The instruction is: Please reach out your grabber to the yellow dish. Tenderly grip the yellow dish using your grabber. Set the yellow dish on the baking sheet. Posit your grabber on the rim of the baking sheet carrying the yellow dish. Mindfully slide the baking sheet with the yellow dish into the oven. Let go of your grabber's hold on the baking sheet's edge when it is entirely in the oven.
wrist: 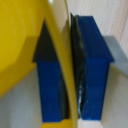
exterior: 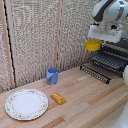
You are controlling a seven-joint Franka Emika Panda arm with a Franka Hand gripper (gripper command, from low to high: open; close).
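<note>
Grabber [exterior: 95,42] first: you have it high at the exterior view's right, its white block mostly hiding the fingers, with the yellow dish [exterior: 93,46] hanging just under it, clear of the table and above the near end of the baking sheet [exterior: 102,62]. Your wrist view settles the grip: the two blue fingertips [wrist: 92,70] are closed down onto the dish's thin rim, which runs as a yellow strip [wrist: 62,65] between them, while the bowl's wall fills much of that picture, too close and too blurred for you to read its shape. You see the baking sheet only partly, as dark slats jutting toward the table's middle; its far end merges with the oven [exterior: 120,50], which is cut off by the picture's edge and half covered by the arm, so you cannot tell how far the sheet sits inside. Lower on the wooden table [exterior: 85,100], well apart from the arm, stand a blue mug [exterior: 52,76], an orange-yellow block [exterior: 58,98] and a patterned white plate [exterior: 26,104].
</note>
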